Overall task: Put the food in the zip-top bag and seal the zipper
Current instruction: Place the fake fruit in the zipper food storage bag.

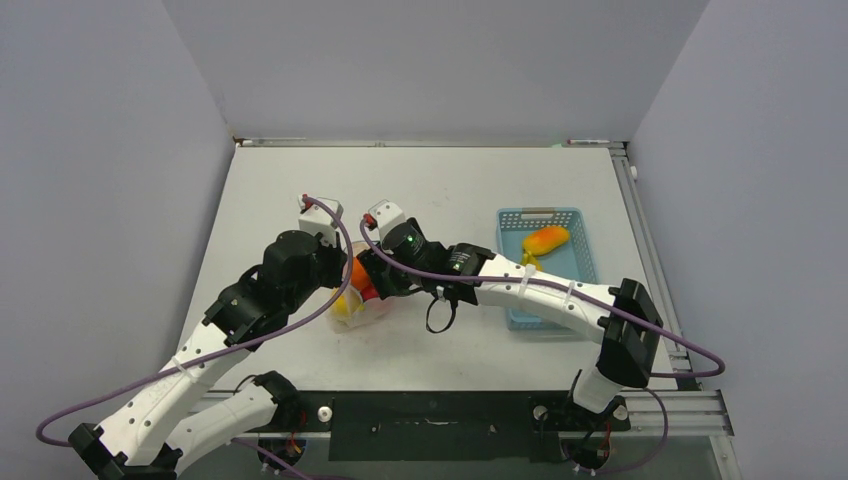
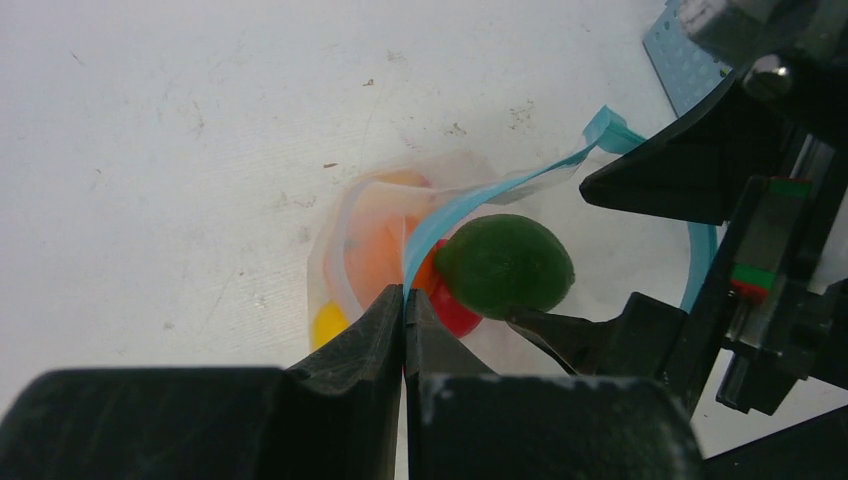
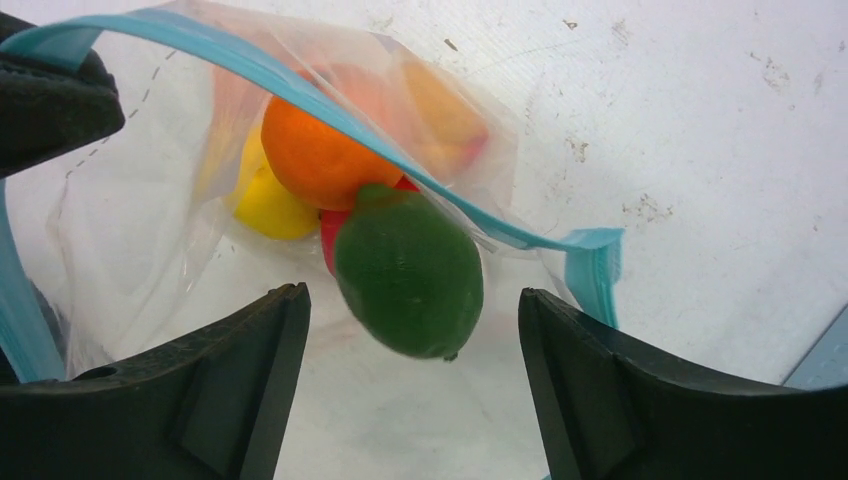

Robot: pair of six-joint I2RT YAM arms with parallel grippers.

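Zipper (image 2: 470,200) pinched by left end effector (image 2: 404,302), right end effector (image 3: 410,305) spread around green fruit (image 3: 408,268)

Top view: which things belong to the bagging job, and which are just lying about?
Job:
- zip-top bag
- zipper, pinched by the left hand
- green fruit at the open right hand
- orange fruit, in the bag
- orange-yellow fruit, not yet bagged

Lying about:
- light blue basket
- table
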